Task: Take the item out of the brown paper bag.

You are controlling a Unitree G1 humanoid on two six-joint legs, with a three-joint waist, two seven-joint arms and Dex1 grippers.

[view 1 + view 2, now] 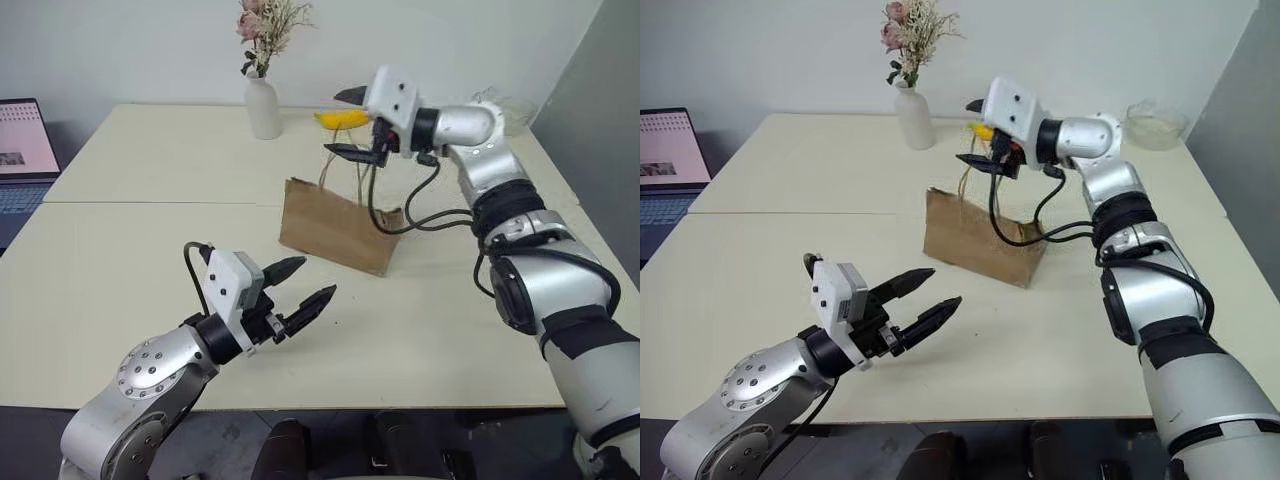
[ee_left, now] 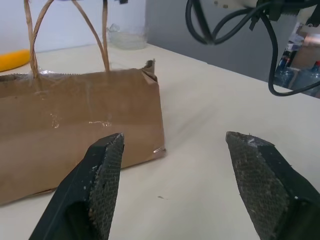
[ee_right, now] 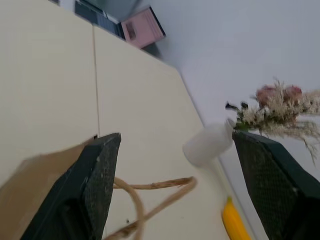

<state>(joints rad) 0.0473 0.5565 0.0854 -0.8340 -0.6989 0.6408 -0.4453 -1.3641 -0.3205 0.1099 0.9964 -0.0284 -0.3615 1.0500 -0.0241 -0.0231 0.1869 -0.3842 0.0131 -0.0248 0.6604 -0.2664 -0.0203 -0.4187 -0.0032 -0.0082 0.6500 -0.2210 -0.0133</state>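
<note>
The right gripper's (image 1: 352, 125) fingers (image 3: 95, 185) stand wide apart just above the bag's (image 1: 335, 230) cord handles (image 3: 150, 192), seemingly lined up to reach in, while the left gripper's (image 1: 300, 290) fingers, equally wide and empty, wait over the surface (image 1: 150, 260) before the bag; the item itself is hidden, presumably inside.

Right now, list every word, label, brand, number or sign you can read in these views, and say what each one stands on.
No text can be read anywhere.
Laptop screen: a pink page with some marks, too small and blurred to read.
Brown paper bag: plain, no print visible.
White vase: no label visible.
Left hand and right hand: no markings visible on their casings.
</note>
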